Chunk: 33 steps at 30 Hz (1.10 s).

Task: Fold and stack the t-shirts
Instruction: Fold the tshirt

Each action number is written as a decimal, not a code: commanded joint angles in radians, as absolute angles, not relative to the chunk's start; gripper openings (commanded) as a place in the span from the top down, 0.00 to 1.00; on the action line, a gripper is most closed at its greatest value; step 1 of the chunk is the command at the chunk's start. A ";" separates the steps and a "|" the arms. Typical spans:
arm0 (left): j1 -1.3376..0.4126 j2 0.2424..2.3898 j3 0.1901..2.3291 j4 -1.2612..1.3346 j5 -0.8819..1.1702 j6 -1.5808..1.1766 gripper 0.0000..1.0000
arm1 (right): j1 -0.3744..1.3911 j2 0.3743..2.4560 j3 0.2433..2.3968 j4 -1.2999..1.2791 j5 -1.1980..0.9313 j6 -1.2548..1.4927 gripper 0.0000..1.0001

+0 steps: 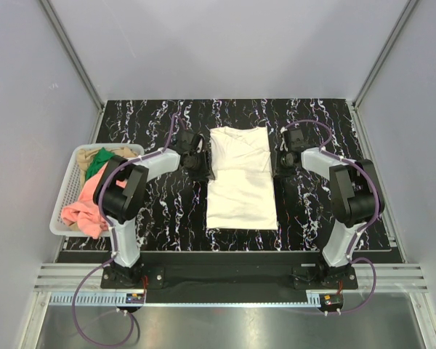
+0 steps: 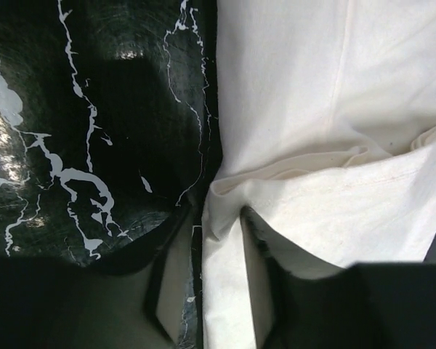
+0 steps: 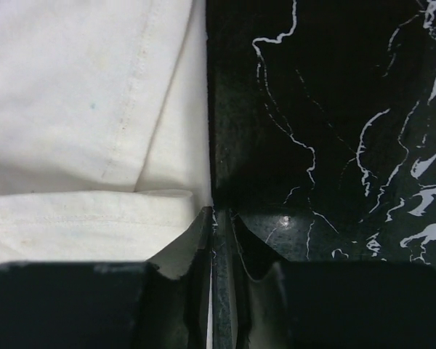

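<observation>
Arms [image 1: 156,163] grey w/ blk joints, purple cables [image 1: 312,122]; L tool [image 2: 219,214], R tool [image 3: 219,214] blk.

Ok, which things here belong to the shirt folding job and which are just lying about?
Job: large cream-white cloth t-shirt; salmon-pink crumpled shirt; green crumpled shirt; tan shirt.
Just there: white plastic mesh basket; black marbled table.

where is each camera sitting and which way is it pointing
Top external: above and behind, looking down on the table and cream-white t-shirt; left arm and right arm show whole.
Left wrist: on the left arm, looking down past the left gripper at the shirt's left edge.
Right wrist: on the right arm, looking down past the right gripper at the shirt's right edge.
Shared: all three see that shirt on the black marbled table.
</observation>
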<state>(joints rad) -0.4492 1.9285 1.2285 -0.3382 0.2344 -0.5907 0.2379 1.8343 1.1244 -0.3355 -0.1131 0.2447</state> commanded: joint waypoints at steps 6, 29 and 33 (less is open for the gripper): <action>-0.440 1.803 1.333 -0.465 0.158 -0.529 0.52 | 0.242 1.784 1.109 -0.343 -0.006 0.330 0.85; -0.647 1.319 0.721 -0.321 0.261 -0.739 0.41 | 0.296 1.161 0.609 -0.601 -0.233 0.877 0.40; -0.664 1.330 0.667 -0.273 0.244 -0.813 0.41 | 0.362 1.172 0.565 -0.540 -0.227 0.957 0.40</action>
<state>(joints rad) -0.6483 1.3499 0.6998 -0.3767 0.2344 -0.7284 0.3202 1.1744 0.5808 -0.6071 -0.2081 0.8639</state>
